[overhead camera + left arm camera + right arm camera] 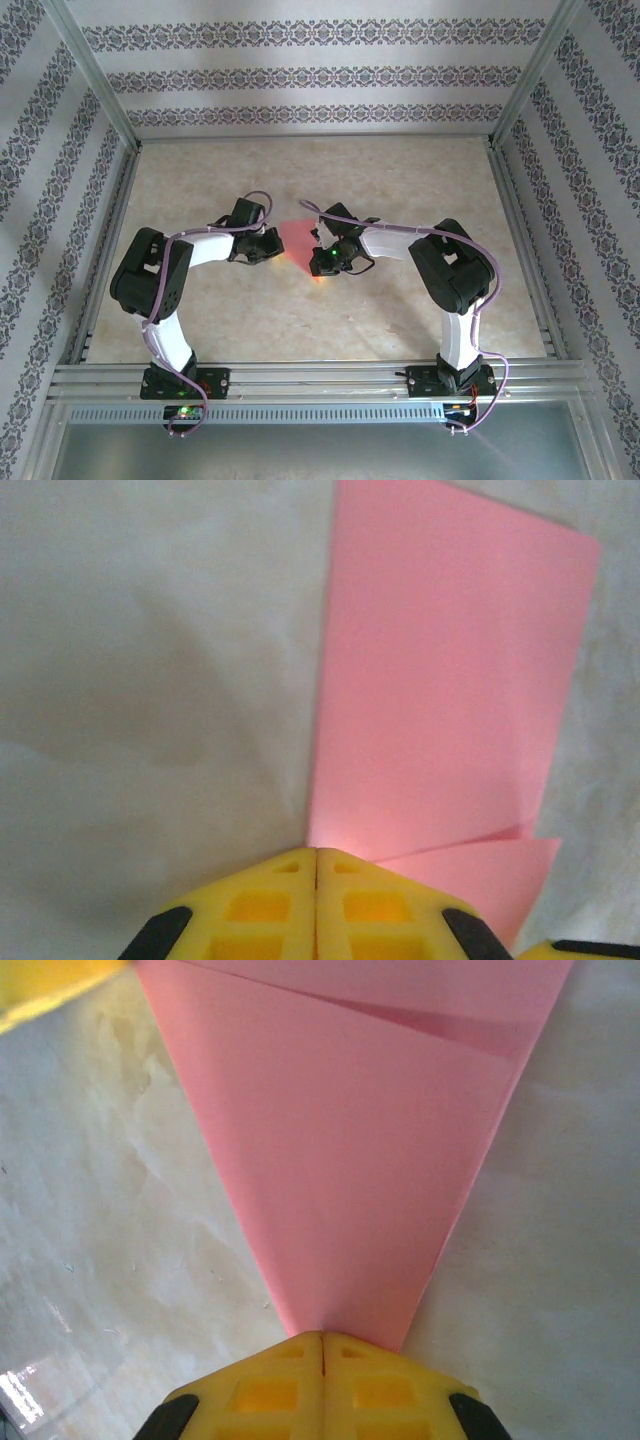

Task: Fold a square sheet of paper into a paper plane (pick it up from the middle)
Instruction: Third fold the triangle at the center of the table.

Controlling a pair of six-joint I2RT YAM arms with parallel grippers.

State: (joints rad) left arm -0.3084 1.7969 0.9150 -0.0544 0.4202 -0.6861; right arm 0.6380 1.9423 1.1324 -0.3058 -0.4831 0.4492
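Left fingers [262, 912] and right fingers [268, 1396], closed, touch paper [297, 238]

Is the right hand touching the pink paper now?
Touching. In the right wrist view the narrow end of the pink paper runs under the shut right hand, no gap visible.

You've got plenty of bare table [330, 170] beyond the arms and out toward the side rails [104, 245]. The middle's cramped: the left gripper [276, 248] and right gripper [317, 258], both closed, sit close together on the pink paper [297, 240].
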